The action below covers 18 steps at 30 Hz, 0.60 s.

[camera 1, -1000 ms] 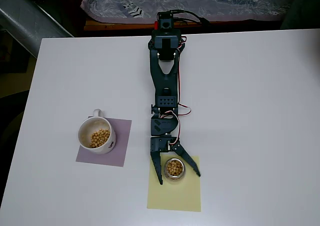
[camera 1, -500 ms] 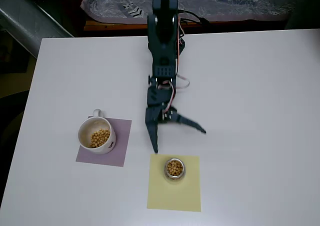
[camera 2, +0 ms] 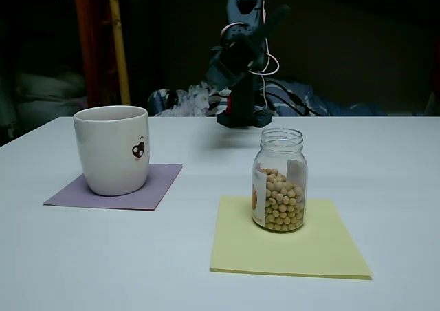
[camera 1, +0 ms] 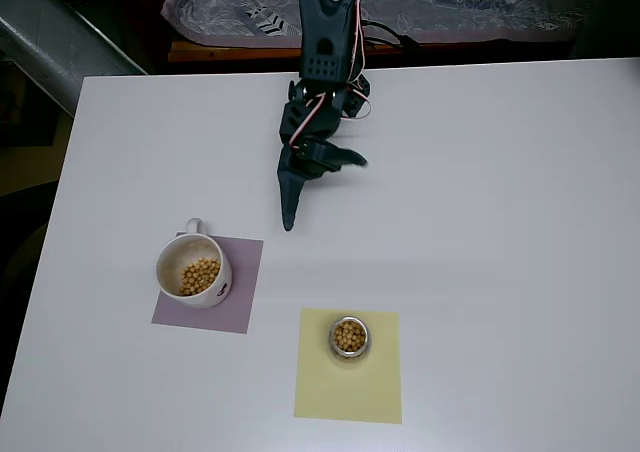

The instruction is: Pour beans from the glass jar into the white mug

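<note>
- The end effector [camera 1: 322, 190] is seen released, with its fingers spread apart and nothing between them, raised over the far part of the desk [camera 1: 520, 222].
- The jar [camera 1: 349, 337] stands upright on a yellow mat [camera 1: 348, 392], well apart from the end effector, on the near side of it and slightly to its right in the overhead view.
- The jar is partly filled with beans [camera 2: 283, 201]; its mouth is open and no lid is seen.
- The mug [camera 1: 192, 271] rests on a purple mat [camera 1: 235, 302], on the near side of the end effector and to its left in the overhead view, well apart from the jar.
- Beans [camera 1: 200, 275] are already lying in the mug, so some pouring is judged to have been done.
- Whether the task is counted finished cannot be told: beans are left in the jar.
- If more is wanted, the jar would have to be grasped again, carried over the mug and tilted.
</note>
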{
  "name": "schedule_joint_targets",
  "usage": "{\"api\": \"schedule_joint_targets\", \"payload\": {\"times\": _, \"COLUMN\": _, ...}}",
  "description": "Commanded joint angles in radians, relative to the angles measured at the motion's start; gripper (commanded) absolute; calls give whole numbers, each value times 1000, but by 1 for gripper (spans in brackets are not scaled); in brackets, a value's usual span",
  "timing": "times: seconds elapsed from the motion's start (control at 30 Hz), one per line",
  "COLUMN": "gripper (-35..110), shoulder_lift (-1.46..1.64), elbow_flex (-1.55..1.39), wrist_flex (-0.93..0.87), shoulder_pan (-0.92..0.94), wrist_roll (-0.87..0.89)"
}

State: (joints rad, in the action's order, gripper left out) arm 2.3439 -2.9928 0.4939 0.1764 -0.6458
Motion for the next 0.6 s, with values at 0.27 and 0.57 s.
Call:
{"api": "schedule_joint_targets", "payload": {"times": 0.27, "gripper": 77, "shoulder_lift": 574, "elbow_flex": -55, "wrist_flex": -758, "shoulder_pan": 20, "wrist_roll": 413}}
{"api": "schedule_joint_targets", "payload": {"times": 0.57, "gripper": 54, "shoulder_lift": 1003, "elbow_flex": -160, "wrist_flex": -1212, "shoulder_pan": -40, "wrist_roll": 522}}
